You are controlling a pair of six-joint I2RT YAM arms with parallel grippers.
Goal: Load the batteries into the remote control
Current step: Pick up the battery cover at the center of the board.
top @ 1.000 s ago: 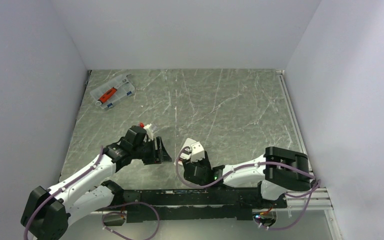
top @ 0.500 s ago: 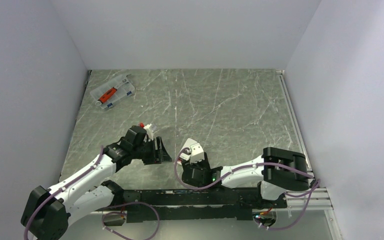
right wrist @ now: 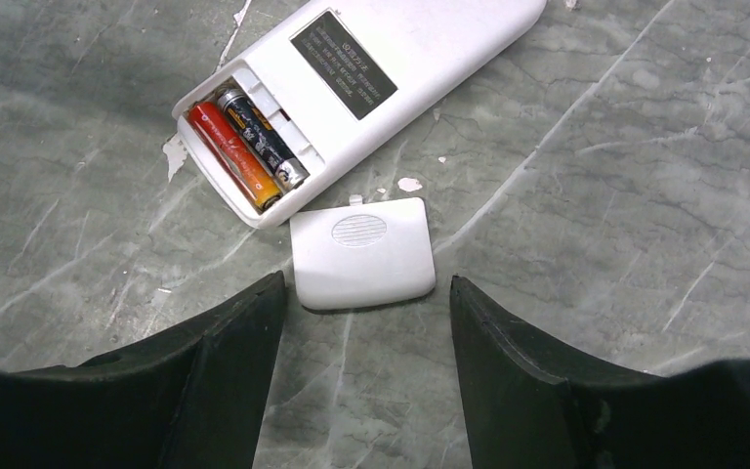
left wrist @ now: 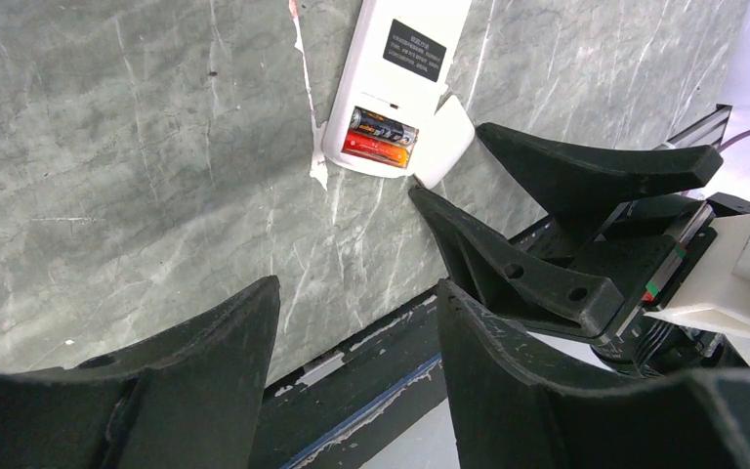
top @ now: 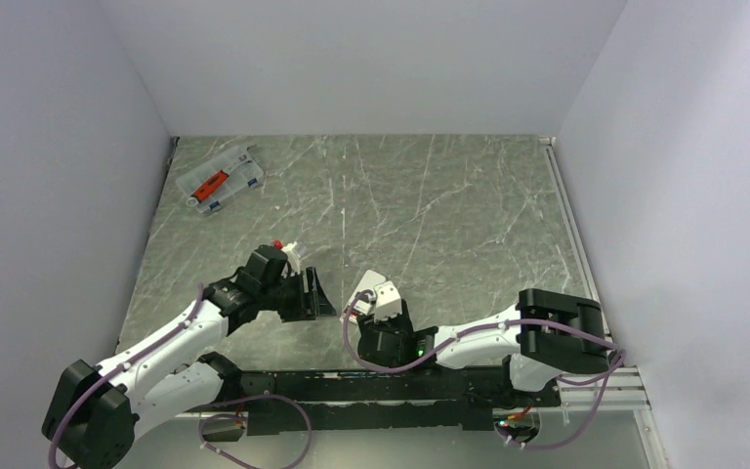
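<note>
1. The right gripper [right wrist: 366, 293] hangs low over the worktop [top: 449, 215] near the middle of its near edge. Its jaws are spread wide and grip nothing.
2. Between its fingertips [right wrist: 254, 313] lies the loose battery cover [right wrist: 361, 249], flat on the surface and not touched by either finger.
3. Just beyond the cover is the remote control [right wrist: 400, 49], face down, with its open battery bay towards the gripper.
4. Both batteries [right wrist: 244, 142] sit side by side in that bay, so the loading itself looks finished. Only the closing appears to be left.
5. The next move probably calls for a light pinch on the cover's thin edges. Its small tab then has to be lined up with the bay and slid home without nudging the remote.
6. The left gripper [left wrist: 356, 293] hovers a little nearer the left edge, likewise wide open and empty.
7. Materials:
   - The fingers are matt black and taper to blunt tips.
   - The remote is smooth white plastic with rounded corners and a dark label.
   - The cover is a rounded white square with a ribbed oval thumb grip.
   - One cell is red-orange and the other is black with an orange band.
   - The worktop is grey-green with a marble pattern, veined white and flecked with white chips.
8. A clear organiser case [top: 220, 179] sits in the far left corner.
</note>
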